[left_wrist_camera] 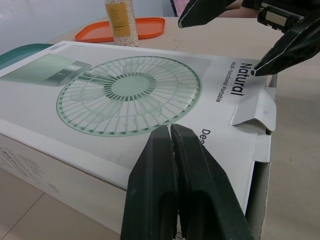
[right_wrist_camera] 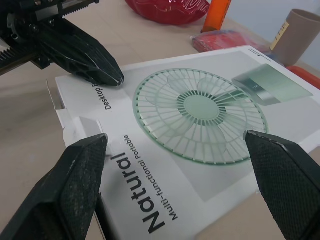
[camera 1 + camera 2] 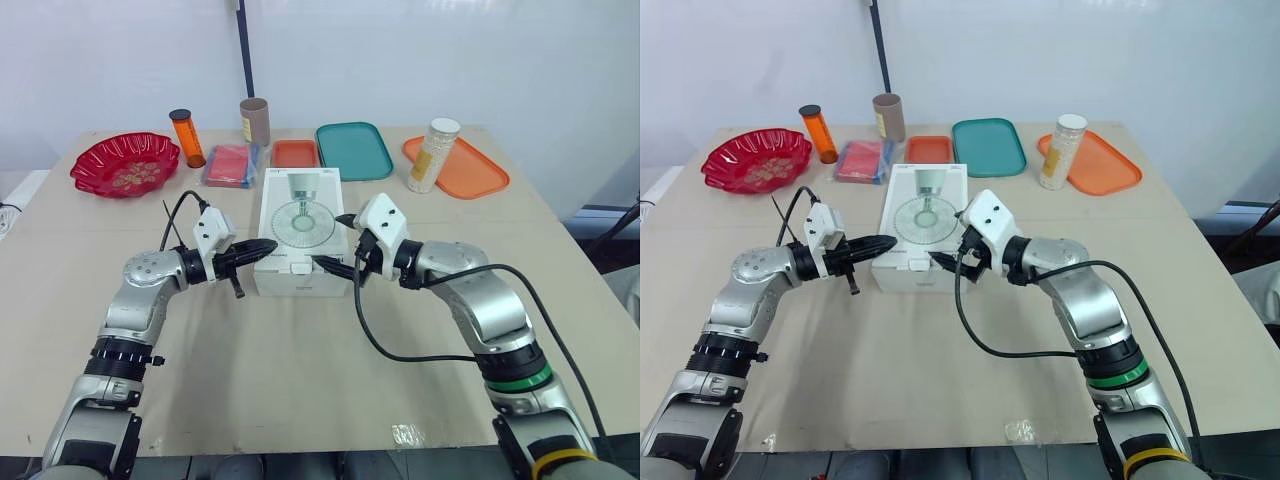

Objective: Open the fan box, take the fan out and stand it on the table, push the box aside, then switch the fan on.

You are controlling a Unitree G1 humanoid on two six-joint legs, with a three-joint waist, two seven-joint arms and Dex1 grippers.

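Between the two jaws lies the fan box (image 3: 300, 225), flat on the bench (image 3: 300, 370) with its printed fan picture facing up and its near end towards the robot. The left jaws are closed tight, tip against tip, with nothing in them; their tips point at the box's near corner on that side, over the top face, though contact cannot be judged. The right jaws stand wide apart and hold nothing: one finger (image 3: 330, 265) sits at the box's near end, its tip at the top edge just beside a small flap (image 1: 252, 110) that has lifted a little, and the other finger is above the side edge of the box closest to that arm. Well beyond both jaws, along the far part of the bench, are a red bowl (image 3: 125, 163), an orange bottle (image 3: 187, 137), a brown tube (image 3: 254, 121), a red packet (image 3: 232, 163), a small orange tray (image 3: 294, 153), a teal tray (image 3: 353, 150) and a larger orange tray (image 3: 470, 170). A white-capped jar (image 3: 434, 153) stands at that tray's edge.
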